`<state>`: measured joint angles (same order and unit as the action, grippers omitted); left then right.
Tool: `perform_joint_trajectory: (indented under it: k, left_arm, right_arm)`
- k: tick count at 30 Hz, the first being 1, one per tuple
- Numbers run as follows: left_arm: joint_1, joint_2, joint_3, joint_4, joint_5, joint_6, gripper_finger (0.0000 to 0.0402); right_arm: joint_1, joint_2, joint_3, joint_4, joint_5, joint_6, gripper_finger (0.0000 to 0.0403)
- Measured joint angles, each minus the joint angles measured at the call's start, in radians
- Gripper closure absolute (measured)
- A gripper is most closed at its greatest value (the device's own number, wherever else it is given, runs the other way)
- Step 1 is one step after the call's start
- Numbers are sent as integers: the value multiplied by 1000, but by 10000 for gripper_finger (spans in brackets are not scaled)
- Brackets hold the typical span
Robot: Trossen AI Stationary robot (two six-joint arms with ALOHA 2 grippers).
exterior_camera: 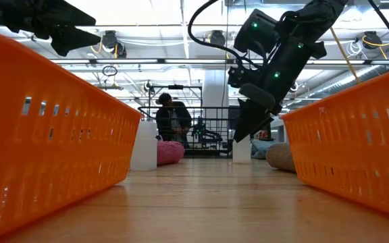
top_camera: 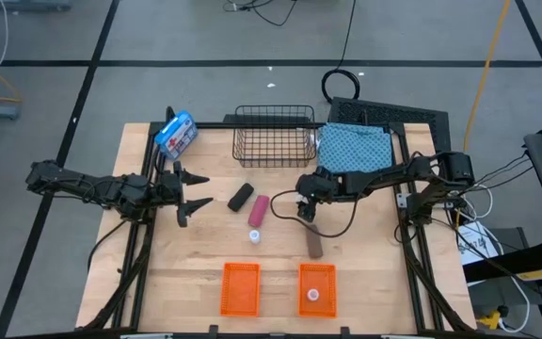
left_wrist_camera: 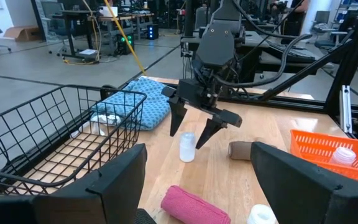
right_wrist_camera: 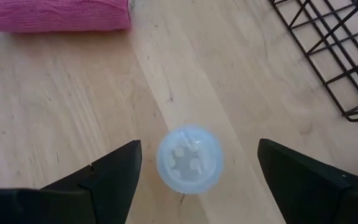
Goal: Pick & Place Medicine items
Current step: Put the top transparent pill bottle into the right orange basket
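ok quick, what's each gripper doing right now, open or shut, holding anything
Left gripper: open, holding nothing, at the table's left side.
Right gripper: open, fingers either side of a white bottle, not gripping it yet.

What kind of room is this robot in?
It looks like a robot lab or workshop. Two robot arms work at a wooden table, desks and cables fill the big room behind, and a person is working back there.

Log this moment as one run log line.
right gripper: open, fingers straddling white bottle, not gripped | left gripper: open, waiting by black piece | right orange bin: one bottle inside
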<state>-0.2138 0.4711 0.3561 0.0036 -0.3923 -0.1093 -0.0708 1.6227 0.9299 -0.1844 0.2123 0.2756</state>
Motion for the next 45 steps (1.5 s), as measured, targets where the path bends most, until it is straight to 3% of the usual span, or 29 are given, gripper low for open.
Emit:
perform_joint_trajectory:
  k: [5,32,45]
  left_arm:
    - [0,0,0,0,0,0,103]
    - [0,0,0,0,0,0,103]
    - [0,0,0,0,0,0,103]
  right_arm:
    - [0,0,0,0,0,0,108]
    - [0,0,0,0,0,1,266]
    - [2,-23,0,-8,-8,-3,266]
